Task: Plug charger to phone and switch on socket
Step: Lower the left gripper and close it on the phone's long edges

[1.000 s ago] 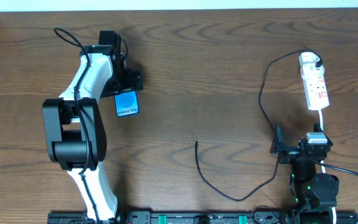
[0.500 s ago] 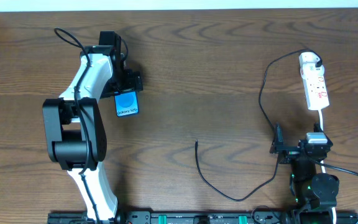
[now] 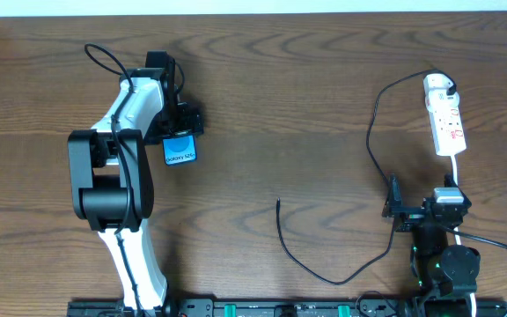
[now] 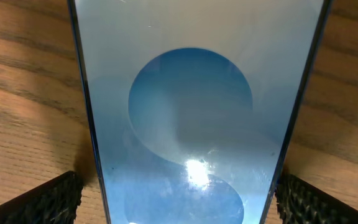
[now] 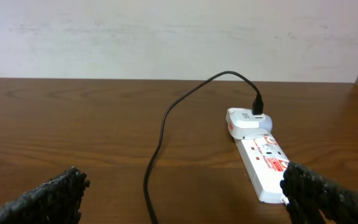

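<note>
The phone [image 3: 180,148] lies flat on the table at the left, its blue screen up; it fills the left wrist view [image 4: 191,112]. My left gripper [image 4: 179,199] is open and straddles it, one finger close beside each long edge. The socket [image 3: 447,123] lies at the far right, with the white adapter [image 3: 438,85] plugged into its far end. The charger cable [image 3: 370,132] loops down and left; its small plug [image 3: 278,203] lies free mid-table. My right gripper [image 3: 425,210] is open and empty, just short of the socket [image 5: 263,162] and beside the cable [image 5: 160,134].
The left arm [image 3: 117,167] stretches from the front edge over the left side of the table. The socket's white cord [image 3: 458,172] runs down toward the right arm base. A pale wall [image 5: 166,31] stands behind the table's far edge.
The left arm has come down slightly over the phone. The phone, the cable, the socket and the right arm have not moved.
</note>
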`<control>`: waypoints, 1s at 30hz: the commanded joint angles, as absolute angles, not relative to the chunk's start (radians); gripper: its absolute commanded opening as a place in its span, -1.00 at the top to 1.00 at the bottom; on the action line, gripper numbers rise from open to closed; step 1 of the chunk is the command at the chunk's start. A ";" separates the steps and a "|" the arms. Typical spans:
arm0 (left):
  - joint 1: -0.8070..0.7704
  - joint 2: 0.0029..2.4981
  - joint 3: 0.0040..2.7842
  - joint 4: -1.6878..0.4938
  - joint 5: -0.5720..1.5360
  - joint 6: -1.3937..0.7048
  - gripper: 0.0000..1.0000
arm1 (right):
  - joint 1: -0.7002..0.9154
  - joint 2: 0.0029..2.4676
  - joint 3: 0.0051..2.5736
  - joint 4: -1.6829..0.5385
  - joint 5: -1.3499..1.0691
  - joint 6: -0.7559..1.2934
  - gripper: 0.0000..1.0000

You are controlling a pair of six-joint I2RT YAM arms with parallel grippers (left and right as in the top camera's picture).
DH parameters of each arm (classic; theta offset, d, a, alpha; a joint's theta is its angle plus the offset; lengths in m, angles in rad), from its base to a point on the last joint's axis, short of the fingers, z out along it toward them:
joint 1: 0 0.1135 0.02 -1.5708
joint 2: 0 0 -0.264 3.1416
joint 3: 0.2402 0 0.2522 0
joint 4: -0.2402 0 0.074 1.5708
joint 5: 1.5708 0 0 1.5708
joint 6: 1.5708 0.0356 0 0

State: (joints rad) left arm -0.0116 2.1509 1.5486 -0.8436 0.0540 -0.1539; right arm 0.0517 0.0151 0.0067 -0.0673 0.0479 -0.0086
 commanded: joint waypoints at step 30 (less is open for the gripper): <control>-0.013 2.166 1.542 -0.812 0.041 -0.159 -0.99 | 0.060 0.013 0.006 -0.072 0.046 -0.016 -0.98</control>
State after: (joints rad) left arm -0.0116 2.1509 1.5486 -0.8066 0.0536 -0.1539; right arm 0.0517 0.0151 0.0067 -0.0673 0.0479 -0.0086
